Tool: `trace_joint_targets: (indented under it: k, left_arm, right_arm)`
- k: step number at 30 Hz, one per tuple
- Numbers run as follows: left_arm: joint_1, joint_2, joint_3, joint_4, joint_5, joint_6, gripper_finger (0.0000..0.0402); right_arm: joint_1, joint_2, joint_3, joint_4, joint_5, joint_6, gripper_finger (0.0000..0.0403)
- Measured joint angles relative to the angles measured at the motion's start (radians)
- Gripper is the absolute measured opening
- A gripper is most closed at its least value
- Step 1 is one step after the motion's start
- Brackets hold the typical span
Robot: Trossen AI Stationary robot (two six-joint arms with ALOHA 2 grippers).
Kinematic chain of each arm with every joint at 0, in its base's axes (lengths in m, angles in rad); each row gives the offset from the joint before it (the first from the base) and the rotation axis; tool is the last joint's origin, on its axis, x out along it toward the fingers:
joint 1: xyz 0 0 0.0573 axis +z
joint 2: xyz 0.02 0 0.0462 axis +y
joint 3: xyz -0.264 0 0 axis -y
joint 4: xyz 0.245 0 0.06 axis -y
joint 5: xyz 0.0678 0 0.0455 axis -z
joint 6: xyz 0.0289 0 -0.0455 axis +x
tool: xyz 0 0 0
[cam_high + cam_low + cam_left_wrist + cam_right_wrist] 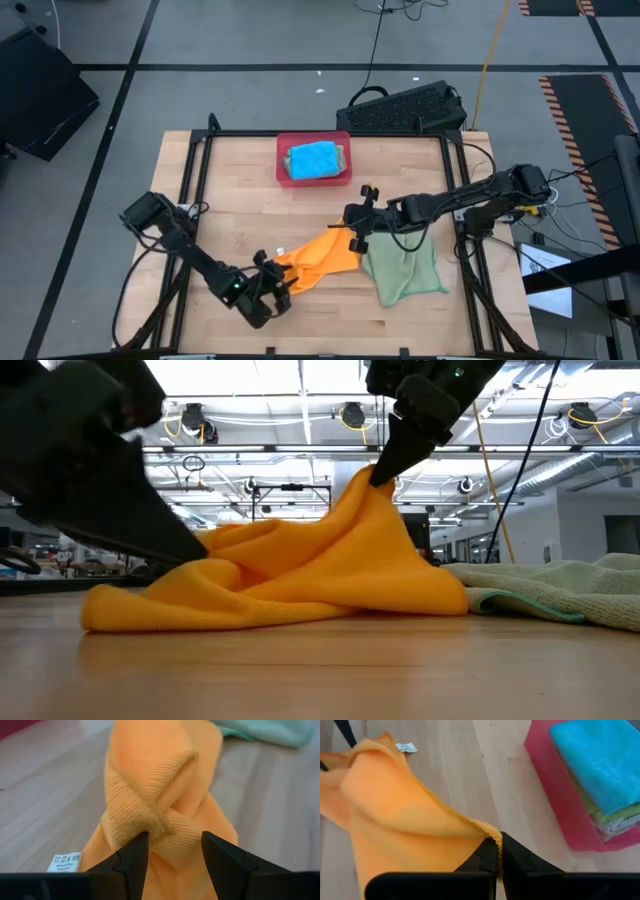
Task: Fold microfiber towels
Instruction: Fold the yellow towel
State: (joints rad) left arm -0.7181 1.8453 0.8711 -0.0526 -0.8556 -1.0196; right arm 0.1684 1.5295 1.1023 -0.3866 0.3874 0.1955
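Grey floor [250,40] around the wooden table [240,215]; ceiling lights [300,380] overhead.

My table [240,190] is pale wood with a smooth, faintly satin finish and fine grain lines. On it, the orange towel [322,257] is soft matt cloth with a fine ribbed weave and a stitched edge, carrying a small white printed label [406,747] of thin fabric or paper, and the pale green towel [405,270] beside it looks nubbly and matt. The pink-red tray [555,795] seems smooth, slightly glossy plastic holding a fuzzy blue towel [600,762], and my gripper fingers [132,862] are matt black plastic.
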Motion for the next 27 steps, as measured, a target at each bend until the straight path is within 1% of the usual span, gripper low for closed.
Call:
trace_joint_targets:
  k: [2, 7, 13, 17, 22, 24, 27]
  left_arm:
    - [0.018, 0.017, 0.0, 0.011, -0.01, -0.012, 0.0186]
    - [0.061, 0.03, 0.0, -0.038, -0.019, -0.073, 0.0186]
    - [0.09, 0.028, 0.0, -0.039, -0.024, -0.051, 0.0186]
    - [0.086, -0.018, 0.0, -0.099, 0.011, -0.043, 0.0186]
    - [0.071, -0.124, 0.0, -0.177, 0.002, -0.012, 0.0186]
    - [0.074, -0.145, 0.0, -0.174, -0.012, 0.029, 0.0186]
    - [0.094, -0.145, 0.0, -0.16, -0.011, 0.057, 0.0186]
  right_arm:
    - [0.0, 0.0, 0.0, 0.0, -0.008, -0.002, 0.0004]
    - [0.003, 0.0, 0.0, 0.002, -0.052, -0.003, 0.0004]
    - [0.016, 0.0, 0.0, 0.007, -0.052, -0.002, 0.0004]
    - [0.024, 0.0, 0.0, 0.008, -0.052, 0.0, 0.0004]
    - [0.03, 0.0, 0.0, 0.008, -0.053, 0.0, 0.0004]
    - [0.03, 0.0, 0.0, 0.008, -0.053, 0.0, 0.0004]
    - [0.03, 0.0, 0.0, 0.01, -0.053, 0.0, 0.0004]
